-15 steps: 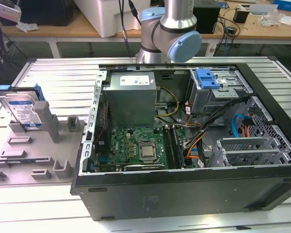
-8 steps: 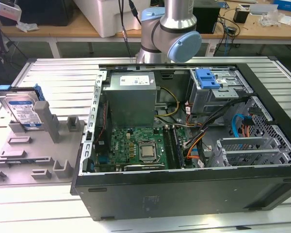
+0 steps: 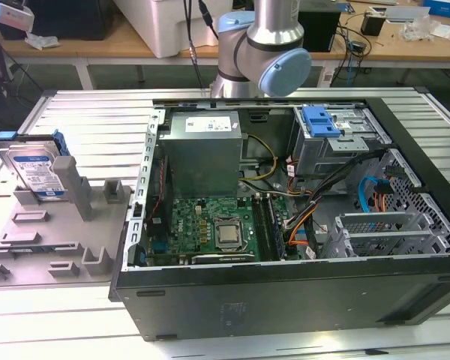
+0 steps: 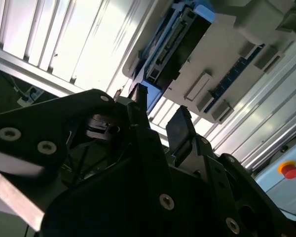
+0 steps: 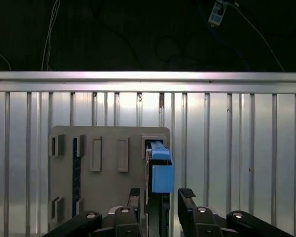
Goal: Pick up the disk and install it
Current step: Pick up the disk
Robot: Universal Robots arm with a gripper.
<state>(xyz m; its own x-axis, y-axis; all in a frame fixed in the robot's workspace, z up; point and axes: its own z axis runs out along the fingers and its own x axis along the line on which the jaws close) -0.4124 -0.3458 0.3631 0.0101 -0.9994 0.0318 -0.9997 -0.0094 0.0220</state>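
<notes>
The disk [image 3: 34, 169], silver with a white-and-blue label and a blue frame, stands on edge, leaning in a slot of the grey fixture plate [image 3: 45, 234] at the exterior view's left. In the first wrist view the disk [image 5: 161, 168] shows edge-on, in line with the gap of my gripper [image 5: 160, 195]. The black fingers are open, hold nothing, and are clear of the disk. The second wrist view has the gripper [image 4: 159, 111] open as well, with the disk [image 4: 180, 37] farther off on the fixture plate [image 4: 227, 54].
An open computer case [image 3: 285, 292] lies on the ribbed metal table [image 3: 90, 120], with a motherboard, cables and a grey drive cage topped by a blue bracket [image 3: 320, 121]. Grey posts rise from the fixture plate beside the disk. A red button [image 4: 289, 170] sits off to one side.
</notes>
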